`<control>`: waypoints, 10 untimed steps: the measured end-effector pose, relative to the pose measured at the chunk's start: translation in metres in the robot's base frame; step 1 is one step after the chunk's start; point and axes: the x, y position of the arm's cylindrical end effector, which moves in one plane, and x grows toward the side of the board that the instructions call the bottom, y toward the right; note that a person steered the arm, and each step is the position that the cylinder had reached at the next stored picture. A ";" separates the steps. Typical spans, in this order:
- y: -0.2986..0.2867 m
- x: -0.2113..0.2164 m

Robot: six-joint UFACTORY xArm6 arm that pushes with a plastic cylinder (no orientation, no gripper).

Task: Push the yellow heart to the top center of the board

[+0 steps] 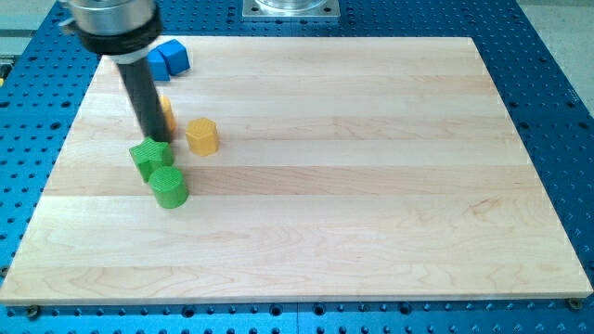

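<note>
Green cylinder (169, 186) nearest — yellow heart (201, 135) beyond, orientation unclear.

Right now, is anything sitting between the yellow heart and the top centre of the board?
Nothing visible does. The yellow heart sits partly hidden behind my tip, left of the yellow block. The wood toward the board's top centre is bare.

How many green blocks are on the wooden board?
2. A green star-shaped block sits at the view's left, right by my tip. A green round block touches it just below. The rod might hide something small behind it.
</note>
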 end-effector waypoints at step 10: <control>0.209 -0.126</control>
